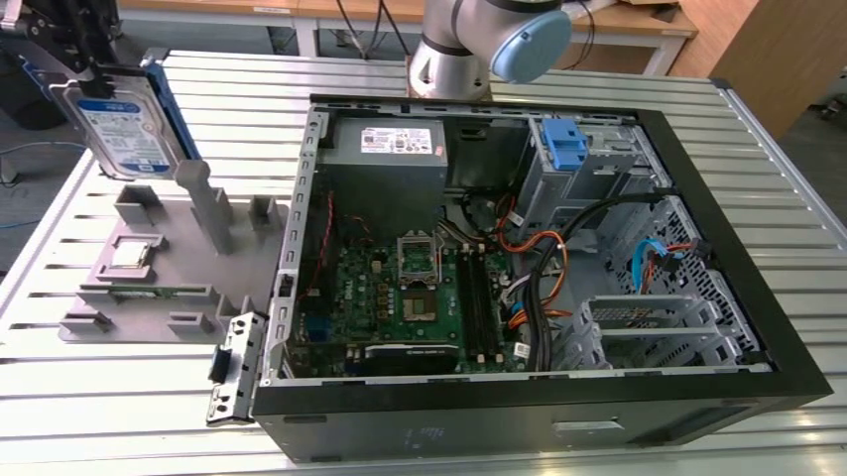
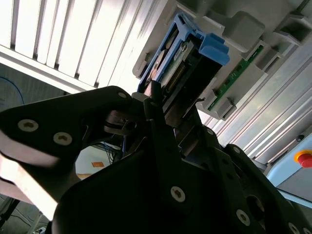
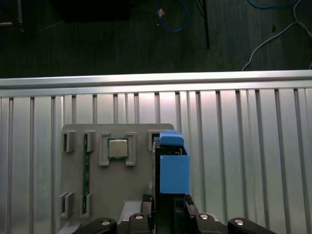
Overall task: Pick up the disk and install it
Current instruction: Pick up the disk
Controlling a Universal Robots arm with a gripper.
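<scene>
Claw [image 1: 90,69] is clamped on the top end of the disk [image 1: 123,134], jaws narrow across its thickness; in the second wrist view the fingertips [image 2: 155,100] pinch the blue carrier frame and drive edge. The disk hangs on edge, label facing the exterior camera, over the grey fixture tray [image 1: 146,283] near the tabletop [image 1: 119,407] corner at the exterior view's far left, well apart from the open PC case [image 1: 530,421]. The first wrist view looks straight down on the carrier, with a CPU chip [image 3: 117,148] and memory stick [image 3: 87,165] seated in the tray beside it. Risks as I read them: the grip is on one end only, so the disk could swing or slip in the pads. The drive cage [image 1: 589,149] already shows a blue bracket [image 1: 565,147], and orange and black cables [image 1: 562,248] loop near it, so snagging or a skewed entry into the rails looks likely.
</scene>
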